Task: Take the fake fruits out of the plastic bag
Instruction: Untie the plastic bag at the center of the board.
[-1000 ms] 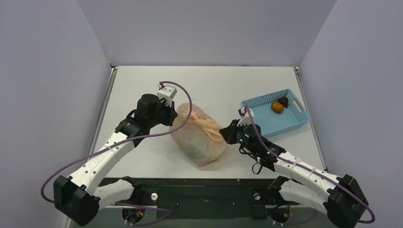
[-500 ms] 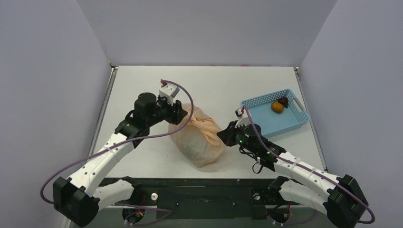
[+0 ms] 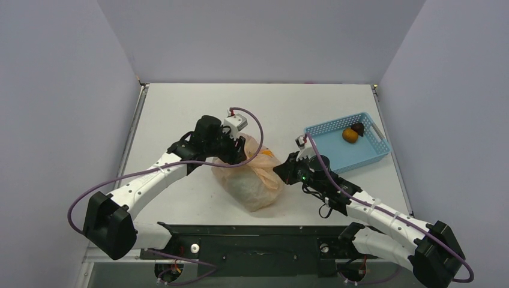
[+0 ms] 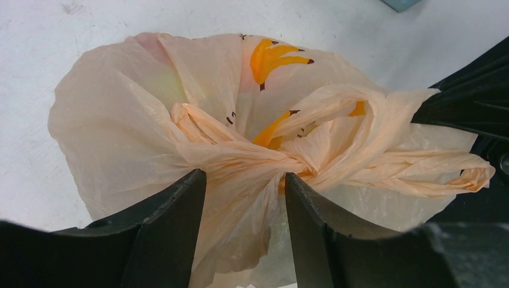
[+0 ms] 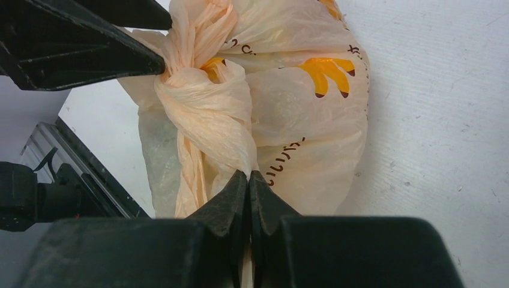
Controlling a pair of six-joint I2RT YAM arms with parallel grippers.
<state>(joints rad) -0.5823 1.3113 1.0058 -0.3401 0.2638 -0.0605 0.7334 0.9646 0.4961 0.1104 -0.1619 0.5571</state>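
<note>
The plastic bag [image 3: 251, 179] lies tied shut at mid-table, peach-orange with banana prints [image 4: 271, 57]. My left gripper [image 4: 243, 183] is open, its fingers [image 4: 171, 231] straddling the twisted knot [image 4: 264, 161] without pinching it. From the top view the left gripper [image 3: 243, 153] hovers over the bag's far side. My right gripper [image 5: 248, 175] is shut on a twisted handle strand [image 5: 207, 120] of the bag, at the bag's right side [image 3: 282, 171]. An orange fruit [image 3: 350, 135] and a dark maroon fruit [image 3: 358, 128] sit in the blue basket [image 3: 366, 157]. Any fruits inside the bag are hidden by the film.
The light blue perforated basket stands at the right, just beyond the right arm. The black mounting rail [image 3: 252, 237] runs along the near table edge, close below the bag. Grey walls enclose the table on three sides.
My left gripper went from shut to open and swung right, from the bag's left side over onto its knot. The right gripper stayed shut on the handle, barely moving.
</note>
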